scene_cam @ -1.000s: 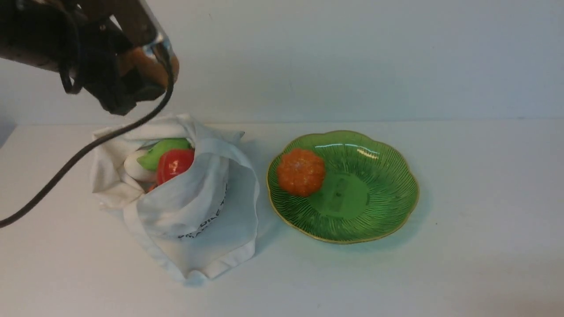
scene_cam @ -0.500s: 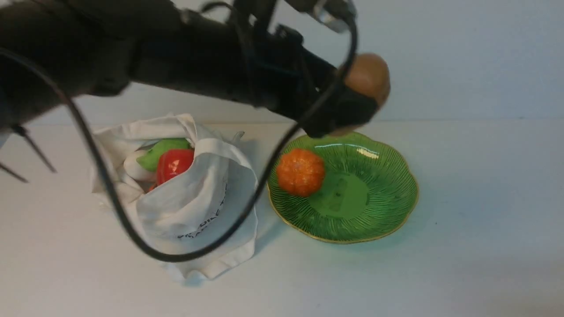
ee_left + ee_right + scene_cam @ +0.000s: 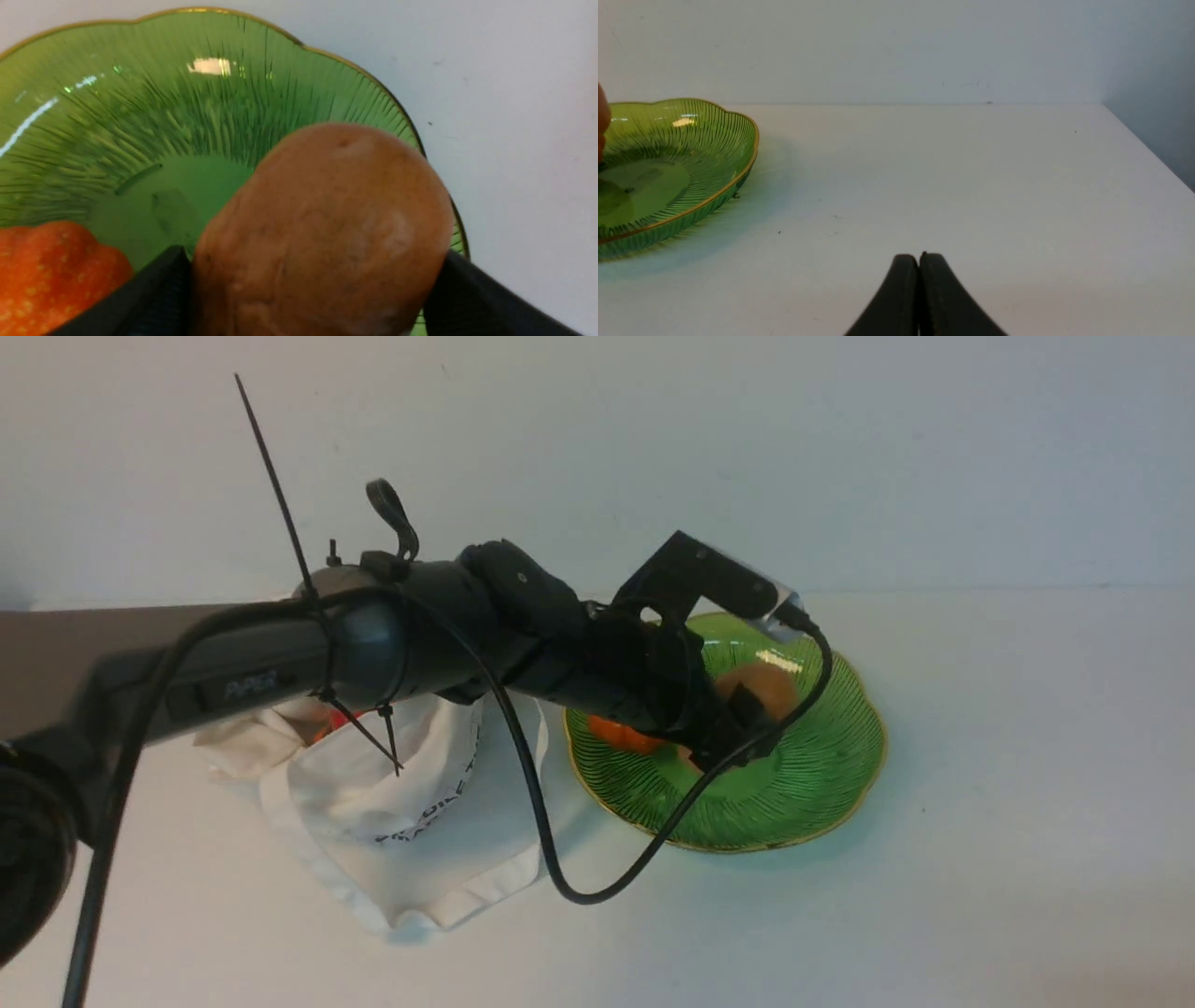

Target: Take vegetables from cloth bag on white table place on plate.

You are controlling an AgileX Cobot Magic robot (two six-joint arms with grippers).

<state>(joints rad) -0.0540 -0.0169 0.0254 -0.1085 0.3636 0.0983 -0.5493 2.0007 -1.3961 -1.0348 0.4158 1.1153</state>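
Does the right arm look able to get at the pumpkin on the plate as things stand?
Probably not easily: the left claw, closed on the brown potato, hangs close over the pumpkin, and its arm partly covers it.

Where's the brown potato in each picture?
Front view: right of center, the potato in the pincer over the green plate.
Left wrist view: big, middle and low.
Right wrist view: cut off at the left edge.
Shared landmark: the green plate.

pale blue-grey wall (image 3: 980,457) behind, straight seam along its base, darker wall section (image 3: 1153,60) to one side
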